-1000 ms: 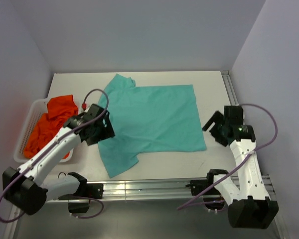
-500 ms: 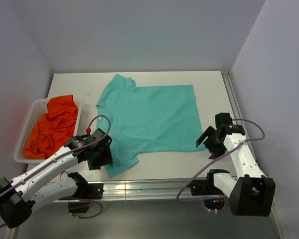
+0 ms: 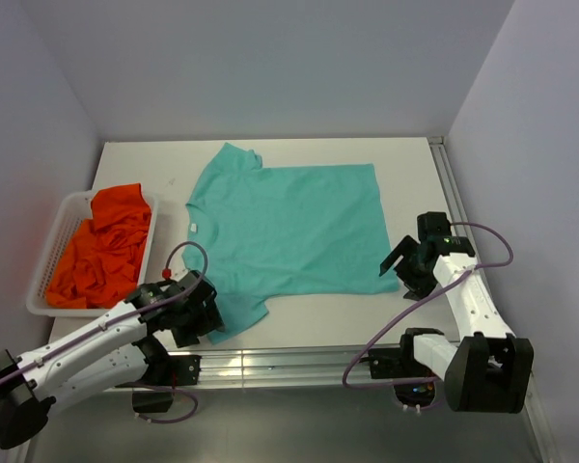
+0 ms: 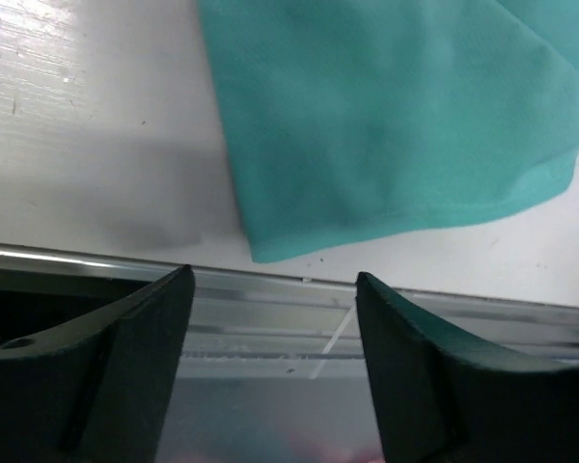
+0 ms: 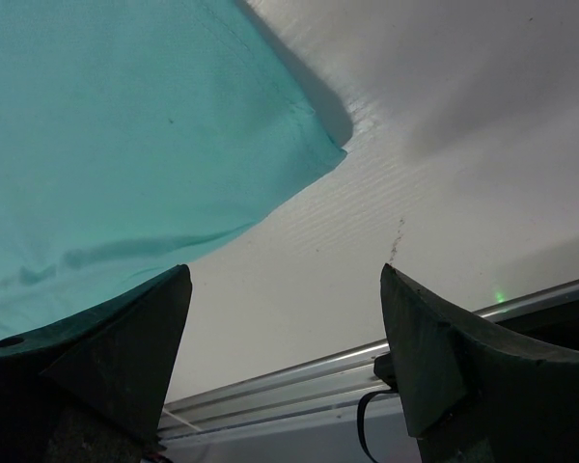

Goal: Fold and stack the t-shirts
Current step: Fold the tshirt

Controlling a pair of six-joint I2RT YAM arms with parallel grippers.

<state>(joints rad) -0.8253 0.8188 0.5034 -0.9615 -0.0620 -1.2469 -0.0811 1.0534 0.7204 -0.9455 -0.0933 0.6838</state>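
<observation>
Left pincer [image 4: 272, 289], right pincer [image 5: 285, 280] both spread, empty; teal-green cloth t-shirt [image 3: 289, 227] hem just ahead (may pinch only white table [image 3: 415, 164]).

Plain teal shirt [image 3: 289, 227] with a white label [image 3: 195, 225]; plain orange-red shirts [image 3: 101, 246] in a white slatted basket [image 3: 60, 236]; white table [image 3: 415, 174].
</observation>
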